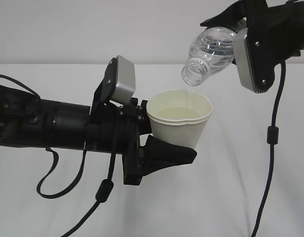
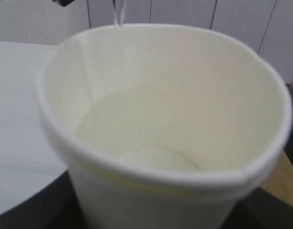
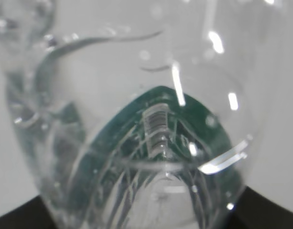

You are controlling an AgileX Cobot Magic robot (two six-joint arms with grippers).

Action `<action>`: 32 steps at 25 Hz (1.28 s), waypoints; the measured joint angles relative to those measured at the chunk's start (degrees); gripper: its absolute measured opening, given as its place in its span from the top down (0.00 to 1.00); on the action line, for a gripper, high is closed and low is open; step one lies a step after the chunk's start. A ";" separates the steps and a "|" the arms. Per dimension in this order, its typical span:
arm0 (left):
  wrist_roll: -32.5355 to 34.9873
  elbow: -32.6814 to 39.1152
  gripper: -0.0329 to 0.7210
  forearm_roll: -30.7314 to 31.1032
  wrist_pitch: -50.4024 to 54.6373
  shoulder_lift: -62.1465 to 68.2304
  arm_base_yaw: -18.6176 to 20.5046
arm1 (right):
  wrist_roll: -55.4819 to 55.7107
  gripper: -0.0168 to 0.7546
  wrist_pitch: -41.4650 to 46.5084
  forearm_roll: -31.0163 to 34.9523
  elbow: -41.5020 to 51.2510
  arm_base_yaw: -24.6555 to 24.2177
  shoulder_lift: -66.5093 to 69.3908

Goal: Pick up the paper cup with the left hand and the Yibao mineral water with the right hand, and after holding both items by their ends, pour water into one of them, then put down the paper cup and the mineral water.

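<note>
My left gripper [image 1: 175, 142] reaches in from the left and is shut on the paper cup [image 1: 179, 118], which it holds upright above the table. The cup [image 2: 160, 119] fills the left wrist view, and a pale liquid surface shows low inside it. Dark fingers [image 2: 22, 214] flank its base. My right gripper [image 1: 243, 42] at the upper right is shut on the Yibao mineral water [image 1: 211, 49]. The bottle is tilted, with its open neck pointing down-left just above the cup's rim. In the right wrist view the clear bottle [image 3: 89, 95] fills the frame, and its green label [image 3: 203, 119] shows through the plastic.
The white table [image 1: 240, 197] lies below both arms, with a plain pale wall behind it. Black cables [image 1: 272, 148] hang from the right arm, and others loop under the left arm [image 1: 53, 182]. Both held items are off the table surface.
</note>
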 joint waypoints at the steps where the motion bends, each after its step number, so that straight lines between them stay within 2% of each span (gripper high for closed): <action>1: 0.00 0.00 0.35 -0.10 0.00 0.00 0.00 | 0.00 0.44 -0.10 0.00 0.00 0.00 0.00; 32: 0.00 0.00 0.35 -1.62 1.18 0.00 0.00 | -1.10 0.44 -0.43 0.00 0.00 0.00 0.00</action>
